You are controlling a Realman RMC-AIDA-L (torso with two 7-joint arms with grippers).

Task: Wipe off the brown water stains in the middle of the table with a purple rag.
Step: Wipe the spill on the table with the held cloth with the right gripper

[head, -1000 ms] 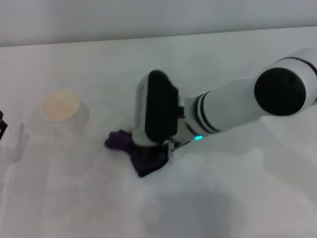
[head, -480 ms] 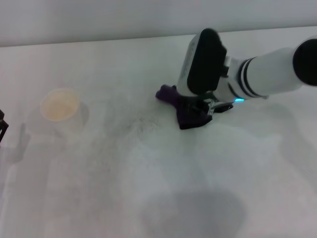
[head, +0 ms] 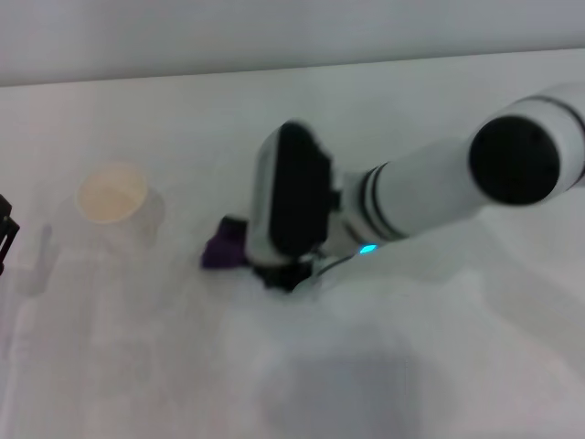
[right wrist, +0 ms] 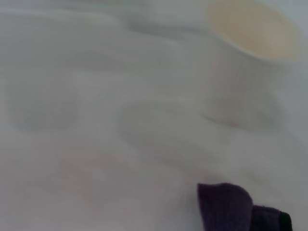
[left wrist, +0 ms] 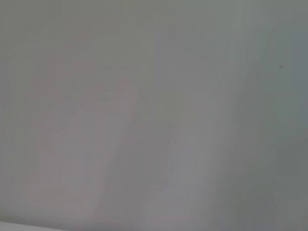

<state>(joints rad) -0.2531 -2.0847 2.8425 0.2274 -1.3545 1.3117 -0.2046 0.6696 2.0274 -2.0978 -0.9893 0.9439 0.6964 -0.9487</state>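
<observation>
My right gripper (head: 285, 274) is down on the middle of the white table (head: 411, 366), mostly hidden under its black-and-white wrist. It is shut on the purple rag (head: 220, 250) and presses it to the surface. One dark purple end sticks out toward the cup, and it also shows in the right wrist view (right wrist: 226, 207). No distinct tan-brown stain shows on the table around the rag. My left gripper (head: 5, 233) is parked at the far left edge, with only a dark sliver in view.
A white paper cup (head: 111, 194) stands upright on the table to the left of the rag, and it also shows in the right wrist view (right wrist: 250, 57). The left wrist view shows only blank grey surface.
My right gripper dragged the rag from the left-middle of the table out to the right and back. It is now moving near where it was a second ago.
</observation>
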